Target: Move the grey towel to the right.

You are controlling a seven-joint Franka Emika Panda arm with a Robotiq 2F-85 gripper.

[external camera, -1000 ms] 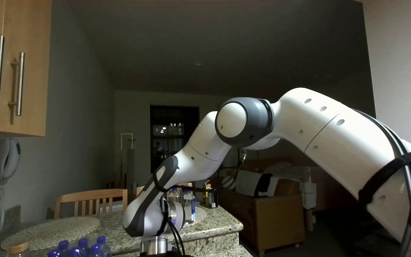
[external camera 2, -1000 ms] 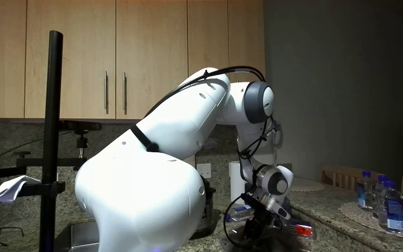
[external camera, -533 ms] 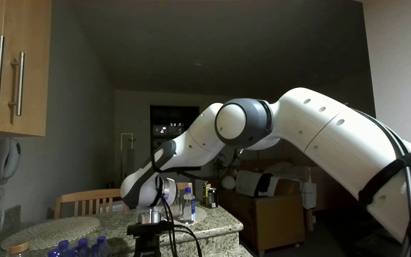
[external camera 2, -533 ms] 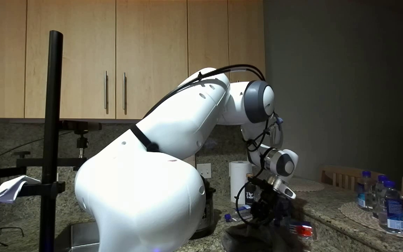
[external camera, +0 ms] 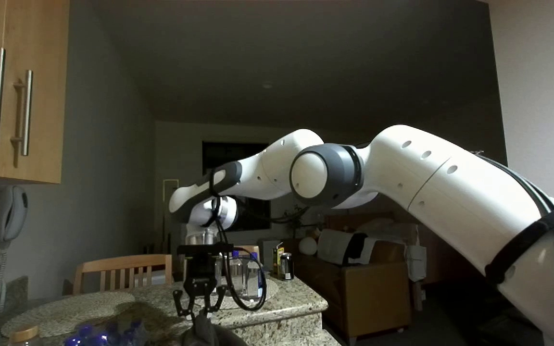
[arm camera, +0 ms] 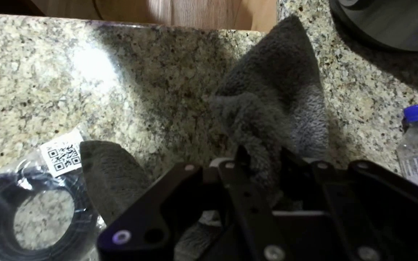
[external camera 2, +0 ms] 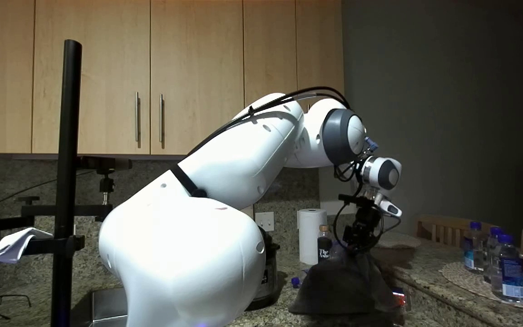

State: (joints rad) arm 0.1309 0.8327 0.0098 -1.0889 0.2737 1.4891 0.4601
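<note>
The grey towel [external camera 2: 345,284] hangs in loose folds from my gripper [external camera 2: 359,247] in an exterior view, spread out wide at its lower edge. Its top peak [external camera: 204,329] shows between the fingertips of the gripper [external camera: 200,312] in an exterior view, at the bottom of the picture. In the wrist view the towel [arm camera: 285,83] runs up between the two black fingers of the gripper [arm camera: 265,159], which pinch a bunched fold. Another corner of it pokes out at the left. I cannot tell whether its lower edge touches the counter.
A bottle with a blue cap [arm camera: 417,145] lies on the granite counter [arm camera: 158,90]. A bagged black coil [arm camera: 42,217] lies opposite. A raised counter holds several bottles [external camera 2: 511,272]. A paper roll [external camera 2: 311,236], dark bottle [external camera 2: 324,245] and cooker [external camera 2: 267,272] stand behind.
My gripper has risen and moved slightly right in an exterior view, lifting the towel, which was low and bunched at the counter and now hangs stretched below the fingers.
</note>
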